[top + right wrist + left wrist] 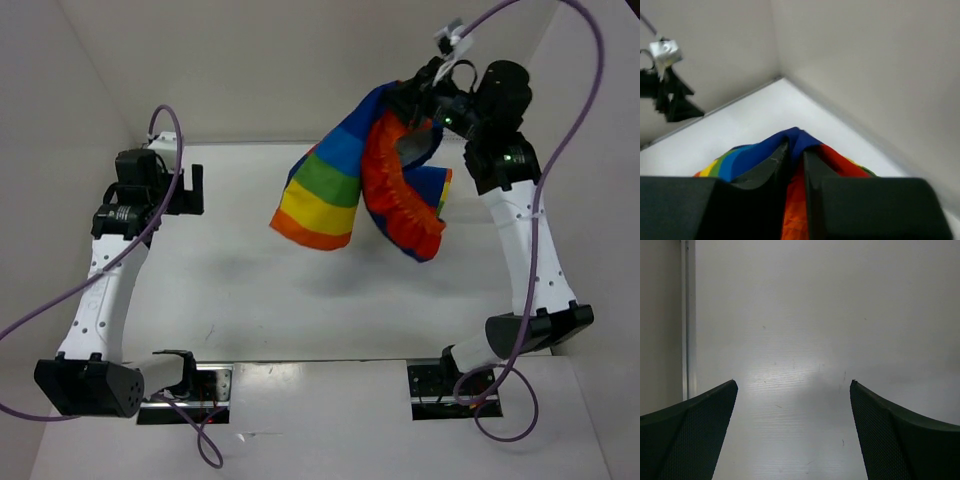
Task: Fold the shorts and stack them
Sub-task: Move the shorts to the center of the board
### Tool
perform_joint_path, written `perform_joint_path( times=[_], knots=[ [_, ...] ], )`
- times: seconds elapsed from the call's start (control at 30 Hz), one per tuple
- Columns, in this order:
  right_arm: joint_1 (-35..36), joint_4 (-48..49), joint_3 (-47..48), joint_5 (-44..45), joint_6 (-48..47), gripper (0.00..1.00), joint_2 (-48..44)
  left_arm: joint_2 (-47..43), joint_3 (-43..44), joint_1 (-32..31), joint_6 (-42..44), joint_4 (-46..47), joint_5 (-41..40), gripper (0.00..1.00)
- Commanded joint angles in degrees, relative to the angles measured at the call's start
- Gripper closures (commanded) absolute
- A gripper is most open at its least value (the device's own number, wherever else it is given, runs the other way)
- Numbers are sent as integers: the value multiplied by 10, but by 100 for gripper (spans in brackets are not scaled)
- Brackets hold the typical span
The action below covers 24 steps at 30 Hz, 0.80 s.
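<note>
The rainbow-striped shorts hang in the air at the back right, clear of the white table. Their gathered orange-red waistband droops in a loop. My right gripper is shut on the blue top edge of the shorts and holds them up. In the right wrist view the fingers pinch the blue and red fabric between them. My left gripper is open and empty at the left rear of the table. In the left wrist view its fingers stand wide apart over bare table.
White walls close in the table at the back and both sides. The back left corner shows beyond the hanging shorts in the right wrist view. A purple cable loops off the right arm. A seam runs along the table's left edge.
</note>
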Motion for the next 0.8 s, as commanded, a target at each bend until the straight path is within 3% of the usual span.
perform_joint_path(
  times=[0.0, 0.03, 0.07, 0.13, 0.27, 0.4, 0.47, 0.5, 0.57, 0.63, 0.77],
  knots=[
    [76, -54, -25, -11, -52, 77, 6, 21, 19, 6, 2, 8, 43, 0],
    [96, -68, -54, 10, -78, 54, 6, 27, 25, 6, 2, -2, 59, 0],
    [110, -79, -73, 15, -78, 15, 6, 34, 25, 6, 2, -16, 77, 0],
    [115, -97, -136, 32, -83, 1, 6, 51, 25, 6, 2, -35, 147, 0],
    [115, -109, -259, 139, -111, 1, -52, 69, -26, 6, 2, -74, 205, 0],
    [115, -116, -374, 215, -117, 1, -73, 74, -115, -29, 2, -90, 123, 0],
    [115, -102, -401, 222, -123, 7, -73, 79, -143, -37, 2, -90, 90, 0],
    [115, -88, -417, 222, -117, 16, -55, 89, -144, -44, 2, -90, 90, 0],
    [115, -71, -417, 229, -109, 31, -23, 99, -152, -44, 2, -98, 95, 0],
    [109, -52, -403, 229, -97, 38, 3, 107, -152, -50, 2, -119, 138, 0],
    [86, -18, -330, 215, -44, 40, 104, 117, -157, -63, 2, -131, 178, 0]
  ],
)
